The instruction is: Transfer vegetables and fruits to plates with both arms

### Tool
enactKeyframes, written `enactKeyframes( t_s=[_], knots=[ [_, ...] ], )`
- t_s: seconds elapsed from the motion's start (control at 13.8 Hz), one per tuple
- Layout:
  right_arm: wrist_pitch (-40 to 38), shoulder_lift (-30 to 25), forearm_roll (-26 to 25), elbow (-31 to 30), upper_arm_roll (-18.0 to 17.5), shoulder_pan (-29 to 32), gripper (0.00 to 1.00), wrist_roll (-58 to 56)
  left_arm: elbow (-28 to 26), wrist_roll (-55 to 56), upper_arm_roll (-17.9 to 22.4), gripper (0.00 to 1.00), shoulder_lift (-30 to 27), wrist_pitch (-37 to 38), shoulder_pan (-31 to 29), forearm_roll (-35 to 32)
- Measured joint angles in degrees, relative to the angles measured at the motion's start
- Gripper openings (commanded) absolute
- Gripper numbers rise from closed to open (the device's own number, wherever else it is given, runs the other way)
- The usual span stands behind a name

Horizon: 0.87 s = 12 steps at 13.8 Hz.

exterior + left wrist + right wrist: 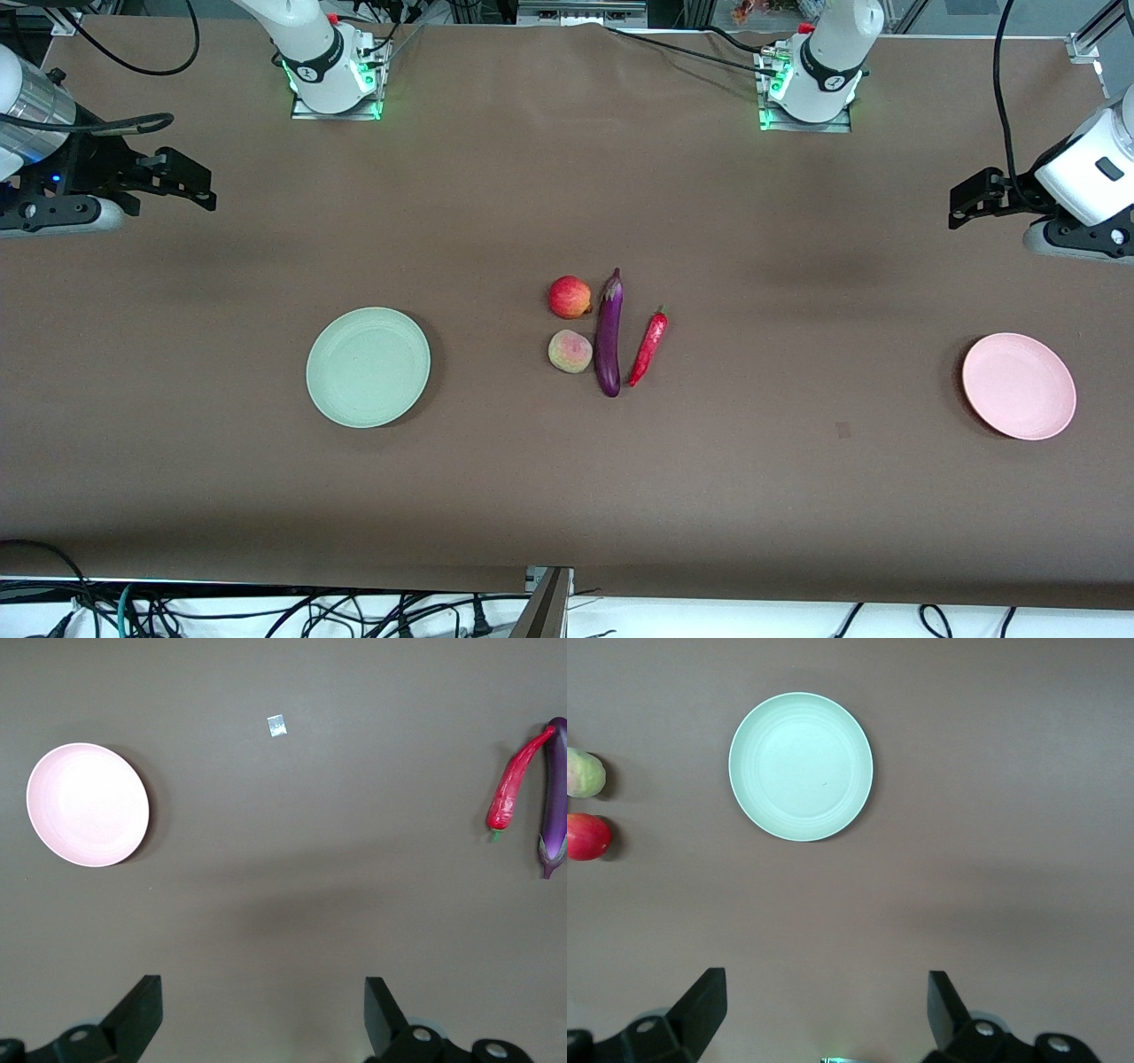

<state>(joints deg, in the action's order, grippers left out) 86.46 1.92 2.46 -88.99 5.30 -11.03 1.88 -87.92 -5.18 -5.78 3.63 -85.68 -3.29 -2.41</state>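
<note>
Nothing is sitting on a plate yet: the round pale mint-green plate [368, 367] is lying toward the right arm's end of the table and the round light-pink plate [1019, 386] toward the left arm's end, both bare, while all four pieces of produce are clustering at the middle of the brown table [567, 496]. The long glossy purple eggplant [609, 334] is lying with its long axis running from the robots' bases toward the front camera, dark stem cap at the end farther from that camera. The thinner red chili pepper [648, 346] is lying just beside it on the left arm's side, roughly parallel but slightly slanted. On the eggplant's right-arm side are sitting the small round red fruit with a yellowish blush [569, 297] and, nearer the front camera, the pale yellow-pink peach-like fruit [570, 351]. The black two-finger left gripper [264, 1014] is hovering high over its end of the table, fingers spread wide and holding nothing; the black right gripper [827, 1010] is doing the same over its end. The deciding relation seems to be sidedness: the vegetables are lying closer to the left arm and the fruits closer to the right, so each gripper would be reaching inward, and closing across the eggplant's narrow width looks the safer grasp.
</note>
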Motion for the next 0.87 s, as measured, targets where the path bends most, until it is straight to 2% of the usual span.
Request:
enactKeyframes(
  t_s=[0.87],
  knots=[
    [-0.1,0.0,0.0,0.0,0.1,0.0,1.00,0.0,0.6,0.0,-0.1,1.00,0.2,0.2,0.2,0.0]
  ],
)
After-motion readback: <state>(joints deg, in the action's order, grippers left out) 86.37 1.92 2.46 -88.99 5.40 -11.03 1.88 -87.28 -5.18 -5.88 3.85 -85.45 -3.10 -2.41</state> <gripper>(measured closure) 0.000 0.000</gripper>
